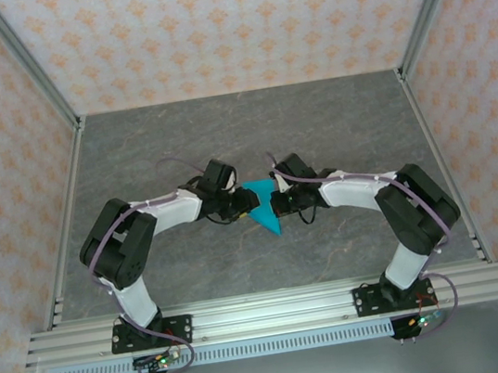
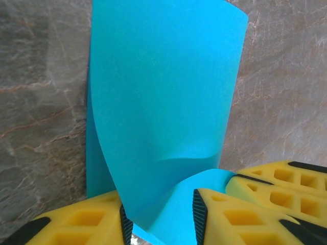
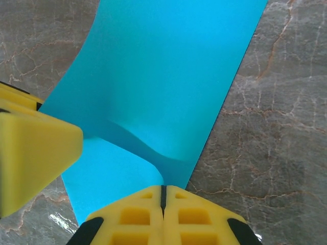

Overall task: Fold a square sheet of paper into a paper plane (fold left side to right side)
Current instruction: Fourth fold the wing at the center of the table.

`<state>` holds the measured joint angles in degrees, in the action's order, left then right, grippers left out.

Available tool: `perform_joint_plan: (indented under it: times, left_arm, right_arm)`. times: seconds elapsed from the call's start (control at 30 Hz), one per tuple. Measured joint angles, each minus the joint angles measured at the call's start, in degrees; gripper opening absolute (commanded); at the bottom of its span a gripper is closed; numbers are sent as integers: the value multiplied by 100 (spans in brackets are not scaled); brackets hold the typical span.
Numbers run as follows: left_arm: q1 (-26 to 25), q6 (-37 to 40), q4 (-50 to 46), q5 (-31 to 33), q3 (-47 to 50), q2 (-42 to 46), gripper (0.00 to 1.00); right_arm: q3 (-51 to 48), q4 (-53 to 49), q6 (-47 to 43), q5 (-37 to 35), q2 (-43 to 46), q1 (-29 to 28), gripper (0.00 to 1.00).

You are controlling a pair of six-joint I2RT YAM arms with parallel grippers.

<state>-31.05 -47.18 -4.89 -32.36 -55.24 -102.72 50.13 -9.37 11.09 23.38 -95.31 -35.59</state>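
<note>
The cyan-blue square sheet of paper [image 1: 267, 218] lies on the grey table between both arms, partly folded, with one point toward the near edge. My left gripper [image 1: 246, 204] meets it from the left. In the left wrist view its jaws [image 2: 158, 217] stand apart around a raised, curling layer of the paper [image 2: 163, 102]. My right gripper [image 1: 276, 203] comes in from the right. Its yellow fingers [image 3: 163, 198] are pressed together on the lifted edge of the paper [image 3: 168, 76]. One left finger [image 3: 30, 153] shows at the left of the right wrist view.
The grey marbled table [image 1: 222, 134] is walled by patterned panels with aluminium posts [image 1: 24, 61] at the back corners. An aluminium rail [image 1: 268, 313] carrying both arm bases runs along the near edge.
</note>
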Motion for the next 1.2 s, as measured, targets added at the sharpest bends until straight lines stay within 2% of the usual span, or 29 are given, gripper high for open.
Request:
perform_joint_plan:
  times: [0.17,0.27,0.4,0.57,0.67,0.8,1.0,1.2]
  left_arm:
    - [-11,-46,11,0,-22,-11,29]
    - [-11,-59,9,2,-24,-11,30]
    - [-11,-85,9,2,-26,-11,31]
    - [-11,-103,7,2,-87,-9,32]
    - [-11,-105,7,2,-151,-9,33]
    - [-11,-105,4,2,-254,-9,33]
    - [-11,-195,2,4,-323,-9,33]
    - [-11,-232,-39,7,-350,-9,33]
  right_arm:
    - [-118,-4,-22,-240,216,0,38]
    - [-317,-39,-22,-498,756,0,46]
    - [-557,-42,-2,-903,1611,-140,46]
    - [-785,22,46,-1523,1910,-1078,46]
    - [-944,125,107,-1843,1779,-1593,46]
    - [-940,267,111,-2201,1307,-1908,46]
    - [-778,348,136,-2433,649,-1967,43]
    - [-592,446,199,-2573,459,-1967,38]
